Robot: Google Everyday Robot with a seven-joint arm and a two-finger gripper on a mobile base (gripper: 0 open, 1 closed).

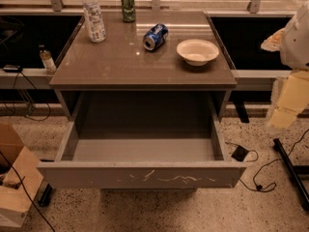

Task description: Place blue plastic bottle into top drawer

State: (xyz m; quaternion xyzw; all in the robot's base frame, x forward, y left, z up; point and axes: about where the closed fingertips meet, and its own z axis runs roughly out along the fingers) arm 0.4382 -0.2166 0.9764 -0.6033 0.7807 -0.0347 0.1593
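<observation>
The blue plastic bottle, clear with a white cap and a pale label, stands upright at the back left of the grey table. The top drawer is pulled fully out below the tabletop; its front panel has white scratch marks and nothing lies on its floor. My gripper hangs at the right edge of the view, to the right of the table and drawer, far from the bottle, and it holds nothing that I can see.
On the table are a green can at the back, a blue soda can lying on its side, and a white bowl. A small brown-liquid bottle stands left of the table. A cardboard box and cables are on the floor.
</observation>
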